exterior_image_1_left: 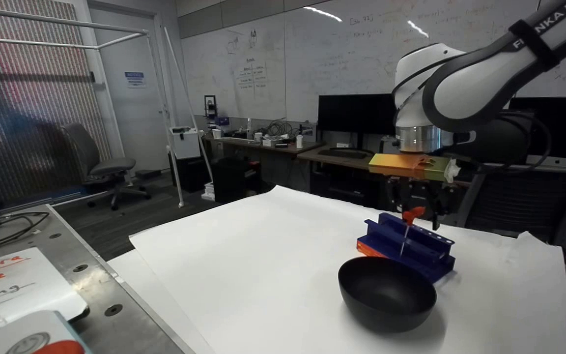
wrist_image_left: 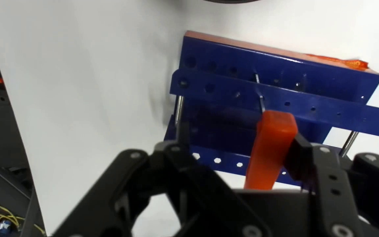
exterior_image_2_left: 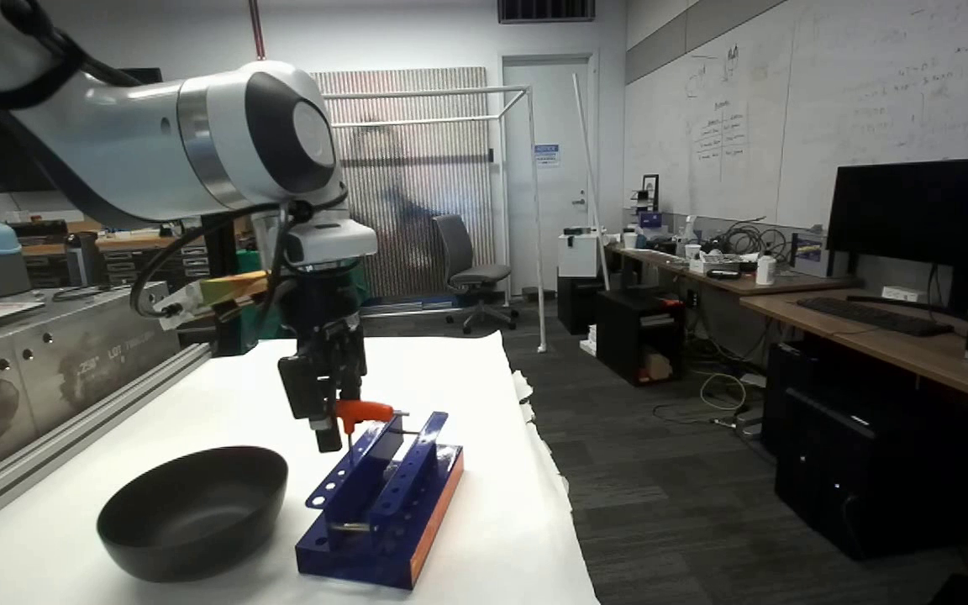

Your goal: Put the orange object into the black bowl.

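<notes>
The orange object (exterior_image_1_left: 412,215) is a slim orange handle with a thin metal shaft. It stands with its shaft in the blue rack (exterior_image_1_left: 430,268) and also shows in an exterior view (exterior_image_2_left: 368,411) and the wrist view (wrist_image_left: 271,149). The black bowl (exterior_image_1_left: 386,319) sits on the white-covered table beside the rack; its inside looks empty in both exterior views (exterior_image_2_left: 198,561). In the wrist view only its edge (wrist_image_left: 232,1) shows. My gripper (wrist_image_left: 242,143) is open around the handle. One finger is close against the handle, perhaps touching; a gap separates the other.
The blue rack (exterior_image_2_left: 358,561) has two raised perforated rails and an orange strip on its base side. A metal bench (exterior_image_2_left: 72,361) runs along one table edge. Desks with monitors (exterior_image_1_left: 356,114) and an office chair (exterior_image_2_left: 471,273) stand beyond the table.
</notes>
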You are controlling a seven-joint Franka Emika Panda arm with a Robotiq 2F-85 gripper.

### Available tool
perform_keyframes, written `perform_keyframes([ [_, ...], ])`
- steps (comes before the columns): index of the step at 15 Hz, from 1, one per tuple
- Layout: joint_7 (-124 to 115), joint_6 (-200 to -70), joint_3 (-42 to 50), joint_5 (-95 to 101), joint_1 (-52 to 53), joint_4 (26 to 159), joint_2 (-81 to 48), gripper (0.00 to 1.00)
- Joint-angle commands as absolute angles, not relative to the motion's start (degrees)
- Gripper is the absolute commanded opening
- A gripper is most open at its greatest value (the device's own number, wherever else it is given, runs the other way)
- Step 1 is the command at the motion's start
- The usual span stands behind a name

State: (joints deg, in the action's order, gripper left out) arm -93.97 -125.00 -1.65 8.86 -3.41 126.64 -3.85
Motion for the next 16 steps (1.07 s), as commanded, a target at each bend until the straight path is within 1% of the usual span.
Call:
perform_keyframes([
  [1, -97.6, -127.29, -0.38, 10.39, -1.47, 127.51, -3.73, 0.34],
  [3, -98.15, -127.67, -0.31, 10.68, -1.12, 127.63, -3.61, 0.17],
  [5, -98.59, -127.74, -0.21, 11.22, -0.91, 127.57, -3.53, 0.04],
  [6, -98.95, -127.83, -0.15, 11.85, -0.81, 127.61, -3.43, 0.01],
  [7, -99.15, -127.7, -0.15, 12.2, -0.77, 127.63, -3.41, 0.05],
  [9, -98.02, -126.23, -0.26, 12.48, -0.63, 126.59, -3.13, 0.05],
  [13, -93.07, -118.84, -0.55, 11.79, -0.58, 120.85, -0.64, 0.05],
  [16, -88.12, -114.66, -0.62, 8.06, -1.04, 116.44, 0.57, 0.05],
])
